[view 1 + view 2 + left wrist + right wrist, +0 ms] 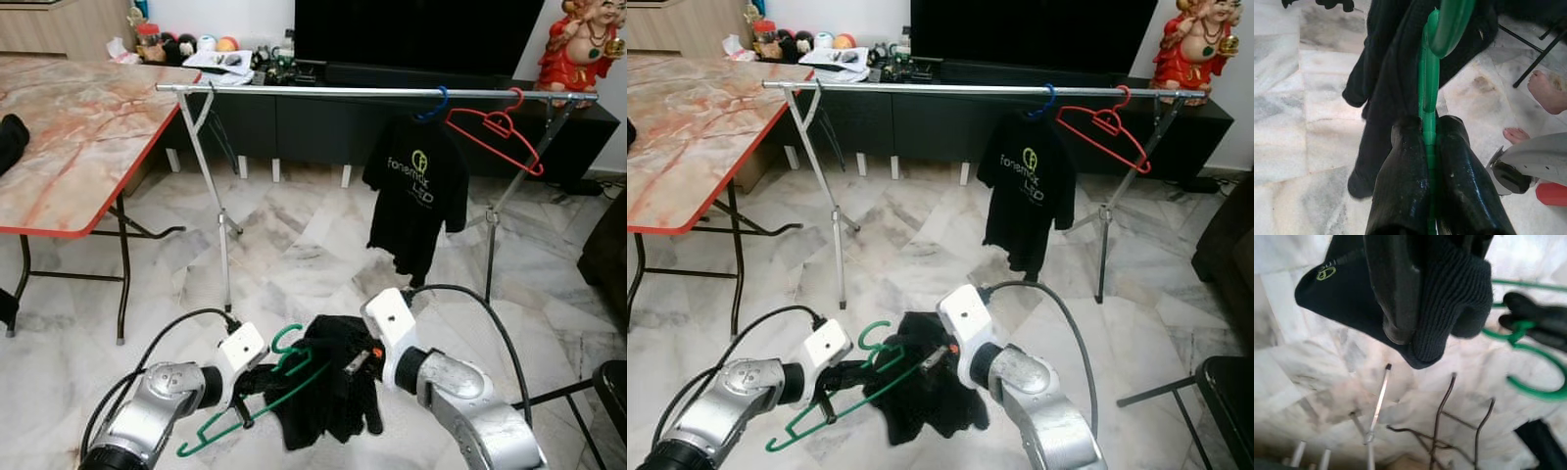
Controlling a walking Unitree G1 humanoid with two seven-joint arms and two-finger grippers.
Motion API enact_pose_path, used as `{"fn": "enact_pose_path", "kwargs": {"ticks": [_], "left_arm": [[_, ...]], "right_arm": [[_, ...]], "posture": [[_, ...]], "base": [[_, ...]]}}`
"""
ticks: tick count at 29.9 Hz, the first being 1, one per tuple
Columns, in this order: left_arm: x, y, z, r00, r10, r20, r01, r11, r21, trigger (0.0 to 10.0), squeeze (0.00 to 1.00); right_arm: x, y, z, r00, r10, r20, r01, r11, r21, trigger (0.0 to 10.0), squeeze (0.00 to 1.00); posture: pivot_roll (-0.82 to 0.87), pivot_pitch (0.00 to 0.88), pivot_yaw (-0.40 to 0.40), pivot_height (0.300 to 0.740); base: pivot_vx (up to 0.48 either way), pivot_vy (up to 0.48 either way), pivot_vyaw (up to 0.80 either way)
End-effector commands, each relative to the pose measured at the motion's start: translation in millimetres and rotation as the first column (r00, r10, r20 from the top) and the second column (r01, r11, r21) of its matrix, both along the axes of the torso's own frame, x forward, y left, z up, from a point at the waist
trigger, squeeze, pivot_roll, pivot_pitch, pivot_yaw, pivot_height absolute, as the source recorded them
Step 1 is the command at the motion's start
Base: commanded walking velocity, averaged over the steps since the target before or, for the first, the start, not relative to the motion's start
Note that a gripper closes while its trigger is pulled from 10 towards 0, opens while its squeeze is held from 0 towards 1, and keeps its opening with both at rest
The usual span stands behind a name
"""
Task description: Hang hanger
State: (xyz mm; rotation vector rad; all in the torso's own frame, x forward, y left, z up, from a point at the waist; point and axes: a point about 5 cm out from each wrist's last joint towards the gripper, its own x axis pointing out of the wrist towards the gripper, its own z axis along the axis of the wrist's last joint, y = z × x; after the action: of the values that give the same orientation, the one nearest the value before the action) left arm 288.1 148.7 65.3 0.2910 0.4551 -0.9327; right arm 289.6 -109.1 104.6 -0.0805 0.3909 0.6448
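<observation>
My left gripper (263,380) is shut on the shaft of a green hanger (245,411), well above the floor; its fingers (1400,186) pinch the green bar (1429,122) just below the hook. A black garment (328,392) is draped partly over that hanger. My right gripper (355,364) is shut on the garment's upper edge, and the knit cloth (1449,298) bunches around one finger (1388,289). The green hook (1528,384) shows beside it. Ahead stands the metal clothes rail (323,91).
On the rail hang a black T-shirt (416,191) on a blue hanger and a bare red hanger (495,132). A marble-topped folding table (69,137) stands left, a dark TV cabinet (313,122) behind. A person's bare foot (1547,90) is near my left gripper.
</observation>
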Motion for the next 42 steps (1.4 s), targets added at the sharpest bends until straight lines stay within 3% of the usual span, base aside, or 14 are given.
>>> {"fn": "enact_pose_path", "kwargs": {"ticks": [1,2,4,7,9,11,18,23,26,29,36,42], "left_arm": [[1.9,2.2,3.0,1.0,-0.002,0.02,0.001,1.0,0.014,10.0,0.0],[1.8,2.6,2.9,1.0,-0.001,0.02,0.001,1.0,0.014,10.0,0.0],[0.9,3.7,2.5,1.0,-0.007,0.014,0.007,1.0,0.019,10.0,0.0],[0.4,3.6,2.6,1.0,-0.012,0.011,0.012,1.0,0.019,10.0,0.0],[-1.4,4.0,2.0,1.0,-0.026,-0.001,0.026,0.999,0.021,10.0,0.0],[-2.0,4.1,1.9,1.0,-0.026,-0.004,0.027,0.999,0.019,10.0,0.0],[-2.5,6.2,1.8,1.0,-0.013,0.002,0.013,1.0,0.023,10.0,0.0],[3.9,6.3,5.1,0.999,0.019,0.048,-0.02,0.999,0.026,10.0,0.0],[7.5,5.1,6.6,0.996,0.031,0.079,-0.034,0.999,0.04,10.0,0.0],[11.1,2.7,6.7,0.994,0.051,0.098,-0.055,0.998,0.043,10.0,0.0],[14.3,0.1,8.8,0.991,0.055,0.119,-0.06,0.998,0.036,10.0,0.0],[15.6,-0.7,9.2,0.989,0.06,0.132,-0.065,0.997,0.03,10.0,0.0]], "right_arm": [[6.1,3.0,24.4,0.996,-0.018,0.085,0.01,0.996,0.09,10.0,0.0],[7.0,2.5,26.3,0.994,-0.025,0.104,0.016,0.996,0.087,10.0,0.0],[15.6,-13.1,12.2,0.988,-0.115,0.101,0.122,0.991,-0.064,10.0,0.0],[21.0,-26.8,1.6,0.977,-0.186,0.101,0.2,0.968,-0.154,10.0,0.0],[27.4,-42.3,-8.3,0.952,-0.292,0.089,0.303,0.937,-0.173,10.0,0.0],[28.8,-46.1,-11.3,0.944,-0.319,0.08,0.329,0.927,-0.181,10.0,0.0],[28.6,-43.6,-12.6,0.946,-0.317,0.072,0.325,0.931,-0.169,10.0,0.0],[23.1,-27.3,-15.1,0.976,-0.216,0.043,0.219,0.967,-0.129,10.0,0.0],[17.8,-15.1,-7.1,0.99,-0.137,0.024,0.138,0.99,-0.037,10.0,0.0],[1.1,12.5,18.7,0.995,0.075,0.069,-0.083,0.989,0.124,10.0,0.0],[-17.5,33.0,33.3,0.966,0.234,0.111,-0.249,0.956,0.156,10.0,0.0],[-18.9,28.5,26.5,0.966,0.237,0.104,-0.249,0.962,0.114,10.0,0.0]], "posture": [[0.06,0.09,-0.035,0.74],[0.06,0.09,-0.035,0.74],[0.06,0.091,-0.035,0.74],[0.06,0.091,-0.036,0.74],[0.06,0.092,-0.036,0.74],[0.06,0.093,-0.037,0.74],[0.07,0.094,-0.039,0.74],[0.06,0.096,-0.038,0.74],[0.06,0.095,-0.037,0.74],[0.06,0.094,-0.036,0.74],[0.06,0.093,-0.035,0.74],[0.06,0.093,-0.035,0.74]], "base": [[0.0,0.0,0.0],[0.0,0.0,0.0],[0.0,0.0,0.0],[0.0,0.0,0.0],[0.0,0.0,0.0],[0.0,0.0,0.0],[0.0,0.0,0.0],[0.0,0.0,0.0],[0.0,0.0,0.0],[0.0,0.0,0.0],[0.0,0.0,0.0],[0.0,0.0,0.0]]}}
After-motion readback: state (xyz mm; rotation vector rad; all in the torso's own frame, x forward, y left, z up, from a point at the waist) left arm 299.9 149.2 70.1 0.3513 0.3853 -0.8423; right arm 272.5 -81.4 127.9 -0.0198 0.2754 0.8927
